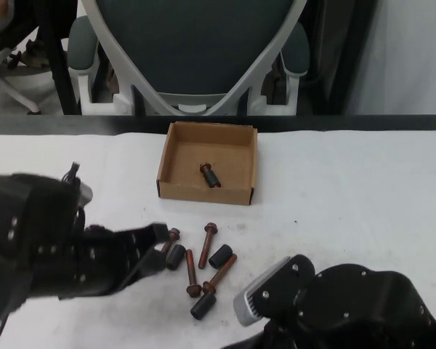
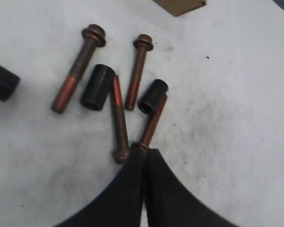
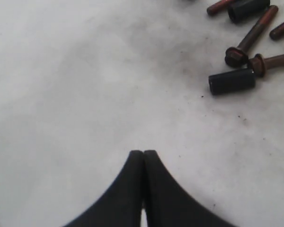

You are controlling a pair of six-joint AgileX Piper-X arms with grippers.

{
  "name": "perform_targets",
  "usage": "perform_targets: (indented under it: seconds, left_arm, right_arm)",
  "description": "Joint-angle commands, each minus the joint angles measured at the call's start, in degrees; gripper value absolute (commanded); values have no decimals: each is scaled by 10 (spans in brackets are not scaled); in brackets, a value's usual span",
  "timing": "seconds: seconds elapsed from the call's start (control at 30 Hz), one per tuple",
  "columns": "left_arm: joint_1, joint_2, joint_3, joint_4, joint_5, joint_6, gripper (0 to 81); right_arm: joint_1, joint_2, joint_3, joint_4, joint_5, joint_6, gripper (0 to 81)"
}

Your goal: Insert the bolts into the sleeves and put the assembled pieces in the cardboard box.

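Copper bolts lie flat, axes toward the box; left hand and right hand closed.

Bulky black arms — pale screw dots, one grey ribbed panel, tapered black fingers

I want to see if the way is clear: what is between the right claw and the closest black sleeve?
Nothing but bare white bench, in the right wrist view, between the shut right gripper and that sleeve.
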Motion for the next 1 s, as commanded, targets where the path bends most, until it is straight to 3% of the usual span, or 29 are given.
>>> perform_targets:
  seconds: [0.0, 0.17, 0.23, 0.6, 0.97]
  left_arm:
    - [3, -1, -42, 80, -49, 21, 8]
    - [26, -1, -112, 167, -60, 27, 2]
    - [40, -1, -138, 203, -60, 26, 36]
    - [81, 36, -232, 358, -87, 6, 336]
    - [81, 101, -244, 381, -83, -50, 344]
  right_arm:
    - [10, -7, -1, 20, 5, -16, 2]
    - [14, -10, -1, 20, 5, -27, 2]
    - [14, -11, -1, 19, 5, -37, 2]
    - [14, -11, -4, -14, 5, -57, 2]
    - [13, -11, -4, -1, 4, -52, 2]
